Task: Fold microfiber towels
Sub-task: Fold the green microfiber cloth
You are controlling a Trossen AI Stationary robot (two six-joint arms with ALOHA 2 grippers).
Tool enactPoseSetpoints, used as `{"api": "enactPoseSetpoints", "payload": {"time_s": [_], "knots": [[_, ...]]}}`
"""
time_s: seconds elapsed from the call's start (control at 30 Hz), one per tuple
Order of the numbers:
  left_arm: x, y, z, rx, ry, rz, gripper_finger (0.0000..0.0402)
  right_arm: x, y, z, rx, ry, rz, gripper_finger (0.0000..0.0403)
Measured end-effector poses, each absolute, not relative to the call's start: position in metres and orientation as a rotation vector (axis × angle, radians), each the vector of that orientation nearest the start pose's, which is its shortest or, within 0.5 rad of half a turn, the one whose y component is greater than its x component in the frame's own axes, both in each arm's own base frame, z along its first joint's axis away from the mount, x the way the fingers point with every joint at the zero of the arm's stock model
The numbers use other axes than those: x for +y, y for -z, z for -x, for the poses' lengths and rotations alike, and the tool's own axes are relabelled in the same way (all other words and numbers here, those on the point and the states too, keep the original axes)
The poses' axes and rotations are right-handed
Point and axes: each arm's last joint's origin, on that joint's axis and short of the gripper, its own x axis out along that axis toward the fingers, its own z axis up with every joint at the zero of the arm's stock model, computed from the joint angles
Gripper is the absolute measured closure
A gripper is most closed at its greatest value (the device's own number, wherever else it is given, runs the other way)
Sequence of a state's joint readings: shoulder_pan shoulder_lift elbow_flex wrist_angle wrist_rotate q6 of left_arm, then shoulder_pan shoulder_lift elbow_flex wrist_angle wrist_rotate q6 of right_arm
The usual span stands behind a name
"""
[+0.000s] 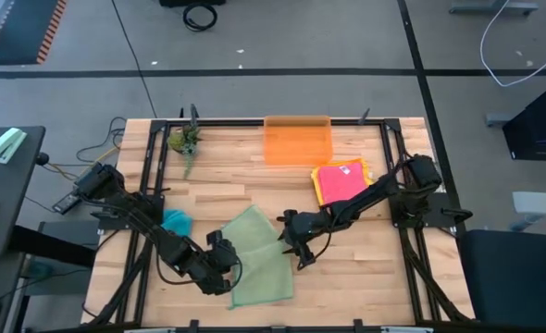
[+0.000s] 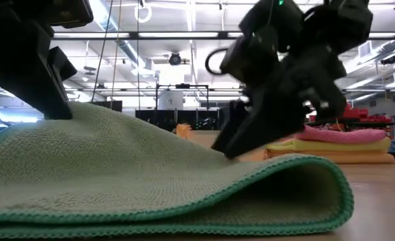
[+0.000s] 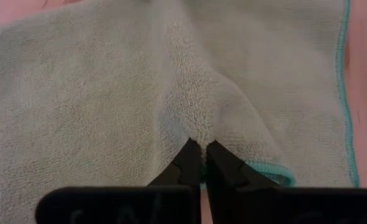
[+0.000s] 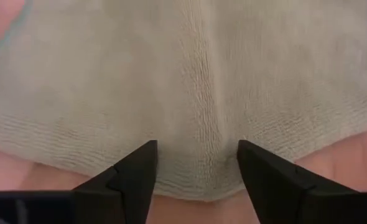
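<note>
Sage green towel (image 2: 184, 187) is lying folded at the table's (image 1: 366, 277) front, teal edge nearest. I'm pinching its cloth tight with my left gripper (image 3: 202, 149), while my right gripper (image 4: 196, 163) is hanging spread over its other edge, gripping nothing.

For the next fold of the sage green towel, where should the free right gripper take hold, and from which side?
Judging from its pose, the sage green towel lies folded flat, so the open right gripper should probably pinch the plain folded edge on its right side, coming down from above. The left gripper pinches the opposite edge.

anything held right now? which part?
Left hand pinches the green towel at a bunched fold near its edge. Right hand is open over it, holding nothing.
</note>
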State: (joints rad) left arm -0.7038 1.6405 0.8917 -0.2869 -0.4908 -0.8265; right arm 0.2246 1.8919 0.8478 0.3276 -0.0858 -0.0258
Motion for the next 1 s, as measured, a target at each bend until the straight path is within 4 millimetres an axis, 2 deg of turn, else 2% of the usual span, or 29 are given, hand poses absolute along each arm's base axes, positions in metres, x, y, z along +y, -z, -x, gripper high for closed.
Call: {"api": "enactPoseSetpoints", "payload": {"time_s": [0.1,0.17,0.23,0.37,0.43,0.6,0.8,0.87,1.0], "knots": [[-0.188,-0.164,-0.242,0.852,-0.165,0.189,0.0390,0.077,-0.099,-0.343,0.744,-0.293,0.083,0.0183],[-0.188,-0.164,-0.242,0.853,-0.164,0.186,0.0389,0.077,-0.097,-0.343,0.753,-0.294,0.089,0.0206],[-0.188,-0.164,-0.242,0.854,-0.159,0.174,0.0387,0.077,-0.094,-0.343,0.766,-0.273,0.110,0.0245],[-0.188,-0.164,-0.242,0.853,-0.156,0.165,0.0391,0.077,-0.095,-0.341,0.773,-0.271,0.149,0.0355],[-0.188,-0.164,-0.242,0.852,-0.155,0.164,0.0391,0.077,-0.099,-0.341,0.763,-0.291,0.173,0.0388],[-0.187,-0.164,-0.242,0.851,-0.158,0.162,0.0387,0.076,-0.111,-0.337,0.754,-0.294,0.174,0.0395],[-0.188,-0.164,-0.242,0.852,-0.156,0.163,0.0391,0.083,-0.139,-0.327,0.741,-0.318,0.143,0.0390],[-0.187,-0.164,-0.242,0.848,-0.158,0.163,0.0391,0.087,-0.148,-0.322,0.745,-0.325,0.135,0.0370],[-0.188,-0.165,-0.242,0.856,-0.151,0.162,0.0387,0.091,-0.163,-0.313,0.748,-0.305,0.160,0.0297]]}}
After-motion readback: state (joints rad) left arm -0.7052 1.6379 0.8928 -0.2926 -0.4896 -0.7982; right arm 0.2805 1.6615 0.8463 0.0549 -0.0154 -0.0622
